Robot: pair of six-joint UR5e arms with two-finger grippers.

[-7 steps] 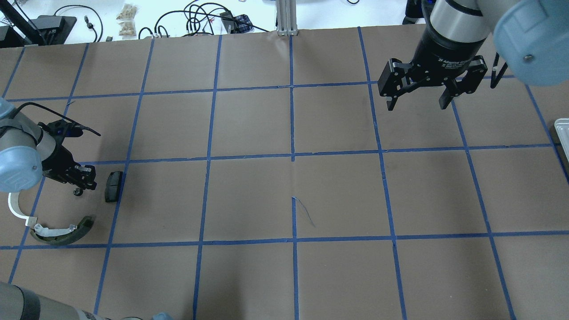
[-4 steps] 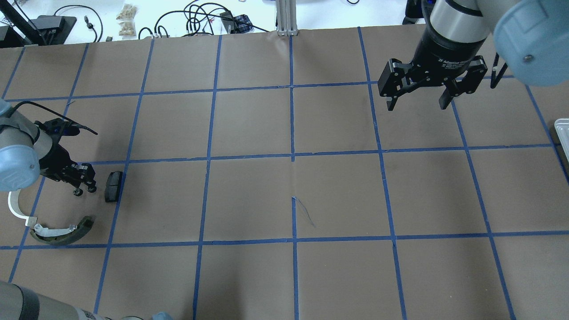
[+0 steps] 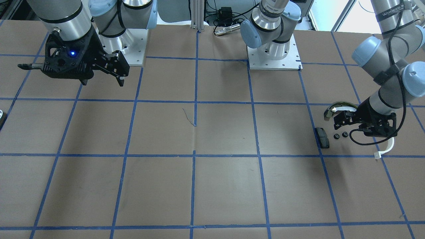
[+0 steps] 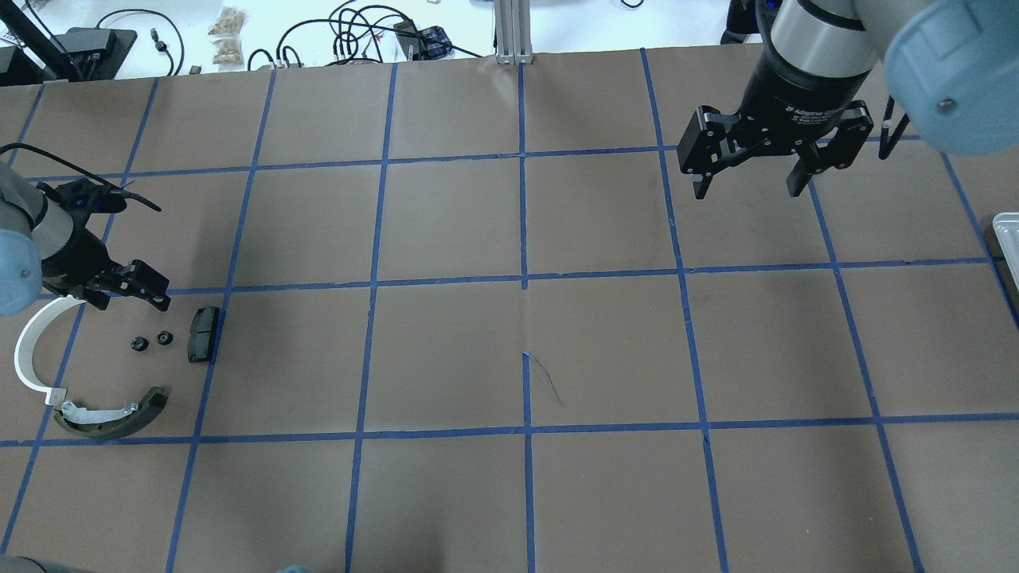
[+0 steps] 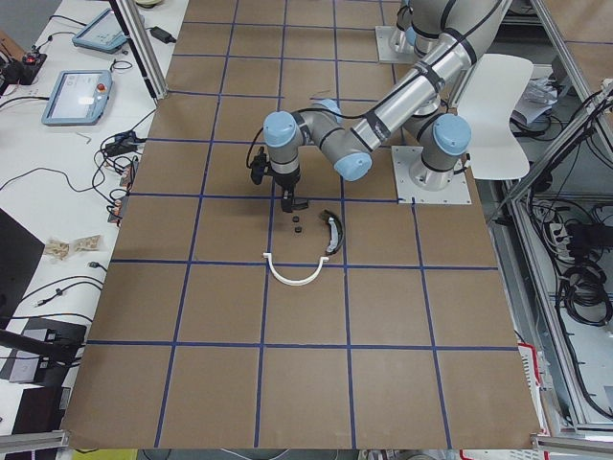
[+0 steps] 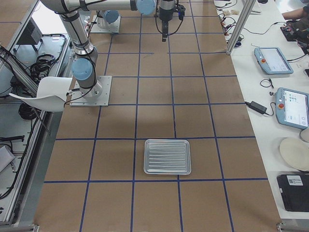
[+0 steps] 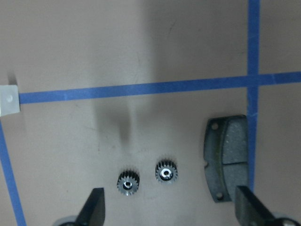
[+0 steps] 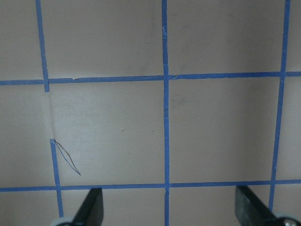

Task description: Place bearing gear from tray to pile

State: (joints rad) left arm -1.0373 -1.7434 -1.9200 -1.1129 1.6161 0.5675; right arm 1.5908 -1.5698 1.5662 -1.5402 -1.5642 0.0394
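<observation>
Left gripper (image 4: 134, 301): low at the left side of the scene, fingers pointing down, jaws apart, nothing between them. Right gripper (image 4: 747, 189): held high at the far right, fingers pointing down, jaws spread wide and empty.

Robotics lab — teach pendants (image 6: 292, 107), loose cables (image 4: 350, 32), tape-gridded table (image 4: 446, 215).

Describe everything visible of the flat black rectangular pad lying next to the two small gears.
The flat black rectangular pad lies flat on the brown paper cover, one long side close along a blue tape line. It looks like a dark plate with small holes along its other long edge, carrying a gritty grey face split by one groove. The nearest small black toothed gear lies beside it, apart. No gripper touches it; the open left gripper hangs above.
</observation>
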